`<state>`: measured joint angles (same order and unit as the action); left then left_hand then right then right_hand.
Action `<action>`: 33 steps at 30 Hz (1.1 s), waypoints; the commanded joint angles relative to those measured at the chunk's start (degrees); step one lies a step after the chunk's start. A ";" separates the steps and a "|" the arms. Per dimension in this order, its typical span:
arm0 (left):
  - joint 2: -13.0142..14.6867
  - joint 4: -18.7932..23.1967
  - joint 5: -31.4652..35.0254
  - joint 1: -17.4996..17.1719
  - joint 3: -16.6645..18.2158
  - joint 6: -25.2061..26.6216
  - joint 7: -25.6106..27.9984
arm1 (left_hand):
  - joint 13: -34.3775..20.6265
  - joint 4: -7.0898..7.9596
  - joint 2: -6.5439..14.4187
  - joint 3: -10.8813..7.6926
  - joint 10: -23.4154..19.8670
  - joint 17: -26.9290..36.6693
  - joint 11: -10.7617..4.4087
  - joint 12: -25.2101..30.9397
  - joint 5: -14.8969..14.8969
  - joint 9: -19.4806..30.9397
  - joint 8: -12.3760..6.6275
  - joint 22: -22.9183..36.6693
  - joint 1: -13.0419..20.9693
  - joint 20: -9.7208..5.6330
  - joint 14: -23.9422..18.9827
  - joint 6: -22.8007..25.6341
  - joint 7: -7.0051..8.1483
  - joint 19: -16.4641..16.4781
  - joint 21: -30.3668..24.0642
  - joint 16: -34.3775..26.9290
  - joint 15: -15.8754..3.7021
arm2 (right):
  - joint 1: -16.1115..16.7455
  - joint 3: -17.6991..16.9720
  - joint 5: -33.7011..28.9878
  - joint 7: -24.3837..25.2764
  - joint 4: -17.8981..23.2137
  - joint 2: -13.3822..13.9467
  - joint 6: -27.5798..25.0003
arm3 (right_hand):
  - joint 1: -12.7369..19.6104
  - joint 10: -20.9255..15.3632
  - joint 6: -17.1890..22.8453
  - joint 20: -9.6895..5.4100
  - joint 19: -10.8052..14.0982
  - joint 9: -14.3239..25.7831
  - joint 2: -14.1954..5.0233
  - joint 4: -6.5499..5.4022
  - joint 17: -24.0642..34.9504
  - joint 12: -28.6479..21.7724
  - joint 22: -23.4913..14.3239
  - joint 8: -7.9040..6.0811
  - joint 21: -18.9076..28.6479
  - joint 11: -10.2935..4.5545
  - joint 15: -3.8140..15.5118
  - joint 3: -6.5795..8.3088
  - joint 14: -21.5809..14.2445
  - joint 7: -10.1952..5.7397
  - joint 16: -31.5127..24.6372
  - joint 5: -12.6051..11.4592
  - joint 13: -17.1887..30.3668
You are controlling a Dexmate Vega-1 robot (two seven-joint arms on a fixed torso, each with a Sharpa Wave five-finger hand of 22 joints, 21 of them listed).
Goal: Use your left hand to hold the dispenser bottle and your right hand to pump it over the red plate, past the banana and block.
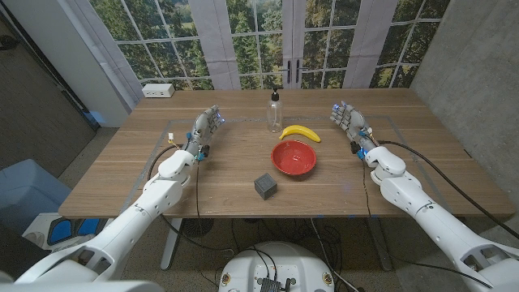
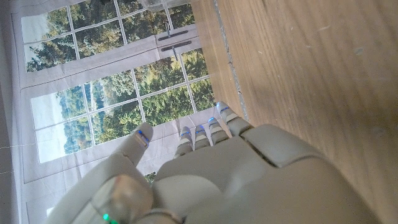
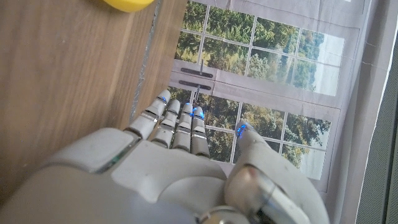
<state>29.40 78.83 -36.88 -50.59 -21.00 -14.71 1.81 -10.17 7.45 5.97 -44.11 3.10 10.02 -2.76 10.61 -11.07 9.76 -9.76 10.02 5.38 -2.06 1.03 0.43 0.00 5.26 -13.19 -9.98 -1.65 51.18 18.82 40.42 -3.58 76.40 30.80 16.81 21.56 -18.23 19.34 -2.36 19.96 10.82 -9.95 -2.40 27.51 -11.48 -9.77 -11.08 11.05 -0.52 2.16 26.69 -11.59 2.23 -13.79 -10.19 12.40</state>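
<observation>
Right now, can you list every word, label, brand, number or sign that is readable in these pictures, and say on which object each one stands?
No text can be read in any view.
Dispenser bottle: clear, with no label that can be made out.
Banana, red plate, block: no markings visible.
White box at the table's far left corner: any print is too small to read.

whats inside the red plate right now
Nothing that can be seen: the red plate shows only bare red inside, with a glare spot. The banana lies just behind its rim, outside it. The table under the plate is covered.
</observation>
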 commanded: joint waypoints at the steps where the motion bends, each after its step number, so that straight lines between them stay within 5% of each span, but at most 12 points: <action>1: 0.16 6.69 0.99 -2.94 0.20 0.76 4.78 | -0.17 0.12 4.55 -0.46 0.14 0.19 -0.24 0.34 -0.39 0.12 -0.33 0.06 0.26 -3.40 0.18 0.22 0.06 0.46 -0.25 -0.39 -1.65 | 3.09 -1.91 2.93 -1.73 1.10 0.98 1.12 | -0.15 -0.17 0.22 -1.82 0.34 0.12 -1.35 -0.72 0.26 -0.22 -0.12 -0.27 0.35 -0.28 1.24 0.35 -0.23 -0.11 -0.16 -0.26 0.12; 17: 0.72 5.30 2.72 -2.12 0.28 -0.99 4.26 | -0.15 -0.32 4.38 -0.30 0.01 0.04 -0.28 0.43 -0.38 0.11 -0.42 0.04 0.31 -3.23 0.04 0.19 0.12 0.62 -0.06 -0.43 -1.71 | 3.21 -1.80 2.02 0.21 0.38 -0.33 2.59 | -0.97 -0.47 0.01 -1.27 0.40 0.10 -0.26 -0.80 -0.38 -0.32 -0.09 -0.20 0.33 0.44 0.54 0.30 -0.53 0.17 0.12 0.00 0.02; 22: 1.04 4.65 2.86 -1.35 -0.21 -0.71 2.93 | -0.11 -2.79 0.49 1.77 -0.07 -0.37 -0.99 0.44 0.20 0.10 -0.41 0.02 -0.08 -3.23 -0.10 -0.16 1.51 0.80 0.35 -0.20 -2.31 | 3.47 -1.71 1.82 0.72 0.67 -0.12 2.10 | -1.04 -0.51 0.12 -1.06 0.41 0.10 -0.22 -0.70 -0.44 -0.32 -0.09 -0.24 0.33 0.39 0.32 0.25 -0.59 0.10 0.11 0.02 0.00; 33: 1.02 4.80 5.34 -1.34 -0.70 -1.34 4.68 | -0.10 -5.32 -3.44 4.36 0.46 -0.37 -1.02 0.28 0.54 0.09 -0.19 0.05 -1.18 -1.82 0.20 -1.49 2.33 0.82 0.90 -0.07 -1.90 | 3.51 -1.67 1.46 1.22 0.81 0.05 1.97 | -1.34 -0.77 0.22 -0.72 0.44 0.10 -0.07 -0.59 -0.54 -0.40 -0.09 -0.27 0.33 0.67 0.10 0.06 -0.76 0.21 0.05 0.09 -0.03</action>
<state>30.21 83.61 -33.45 -52.21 -21.11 -15.75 5.50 -10.12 2.89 3.62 -39.99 3.19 9.59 -3.29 10.87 -10.61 9.75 -9.97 9.95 4.31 -2.06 1.03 -0.37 2.24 5.68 -12.49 -10.20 -1.64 54.45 17.09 42.52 -3.16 76.94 30.68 18.95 20.44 -18.75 19.33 -2.35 19.95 10.80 -10.04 -3.15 26.81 -11.48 -9.76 -11.08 11.05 0.02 2.36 26.64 -11.79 2.24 -13.78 -10.19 12.25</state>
